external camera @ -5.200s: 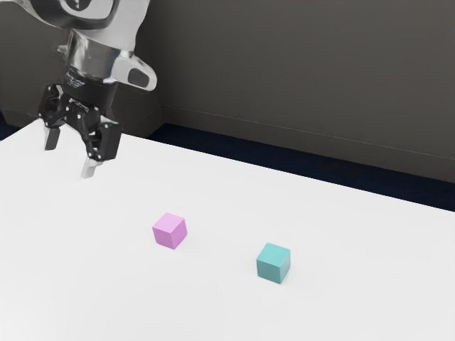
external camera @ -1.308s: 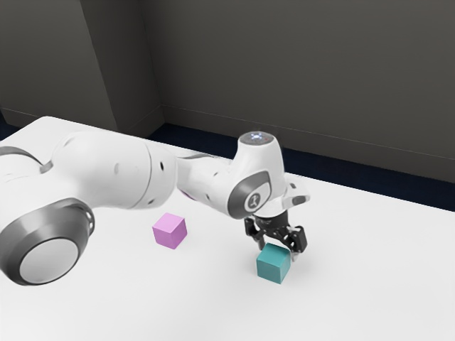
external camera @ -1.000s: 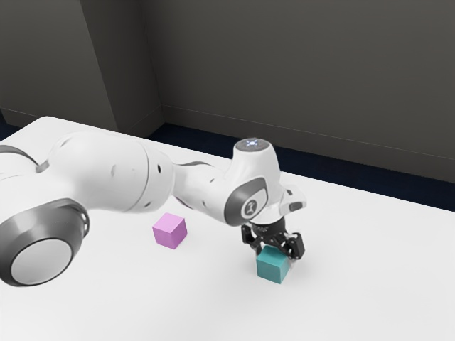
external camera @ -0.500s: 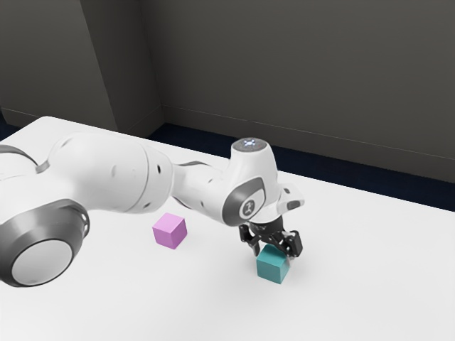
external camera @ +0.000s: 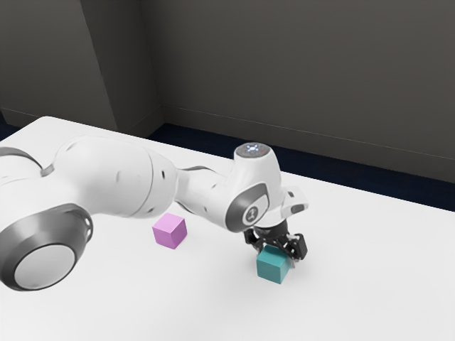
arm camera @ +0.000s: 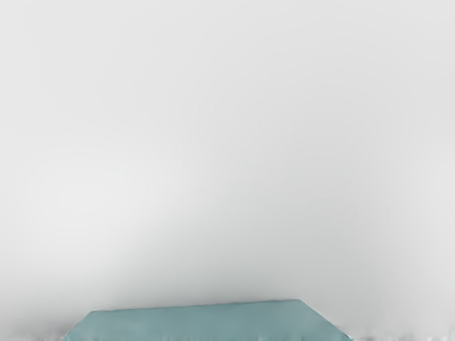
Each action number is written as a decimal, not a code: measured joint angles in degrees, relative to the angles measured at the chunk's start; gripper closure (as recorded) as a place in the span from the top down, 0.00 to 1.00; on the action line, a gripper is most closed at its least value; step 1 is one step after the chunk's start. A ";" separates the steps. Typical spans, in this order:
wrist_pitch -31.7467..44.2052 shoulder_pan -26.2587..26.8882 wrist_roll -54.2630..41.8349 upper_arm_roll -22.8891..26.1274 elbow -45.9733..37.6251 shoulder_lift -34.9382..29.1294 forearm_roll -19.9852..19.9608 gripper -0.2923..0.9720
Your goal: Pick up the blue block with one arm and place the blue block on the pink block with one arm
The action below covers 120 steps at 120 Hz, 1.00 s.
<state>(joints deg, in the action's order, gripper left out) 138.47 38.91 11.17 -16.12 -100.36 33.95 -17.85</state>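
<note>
The blue-green block (external camera: 273,268) rests on the white table (external camera: 377,277), to the exterior view's right of the pink block (external camera: 169,231). My gripper (external camera: 274,249) is low over the blue block, its black fingers (external camera: 252,240) straddling the block's top, one on each side. They stand a little wider than the block, so the gripper is open. In the wrist view the blue block's top (arm camera: 206,323) lies just under my hand against the white tabletop. The pink block stands free, about two block widths away from the blue one.
My large white arm (external camera: 114,192) stretches in from the exterior view's left, passing behind the pink block. A dark wall and a dark floor strip (external camera: 341,167) lie beyond the table's far edge.
Since 5.2 s ago my arm has swung from the far left down onto the blue block. Over the last second the hand has only shifted slightly; both blocks stay where they were.
</note>
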 joint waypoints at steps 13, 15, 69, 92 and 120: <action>-0.16 0.39 0.14 -0.04 -0.61 -0.36 0.00 0.75; -0.18 0.37 0.16 -0.04 -0.72 -0.40 -0.01 0.75; -0.67 -0.06 0.88 -0.19 -2.84 -1.48 -0.06 0.75; -0.61 0.73 1.09 -0.93 -2.85 -2.18 -0.01 0.75; -0.67 1.03 1.31 -0.95 -3.00 -2.18 -0.01 0.73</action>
<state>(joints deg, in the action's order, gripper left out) 137.80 39.94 12.48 -17.07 -103.36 31.77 -17.86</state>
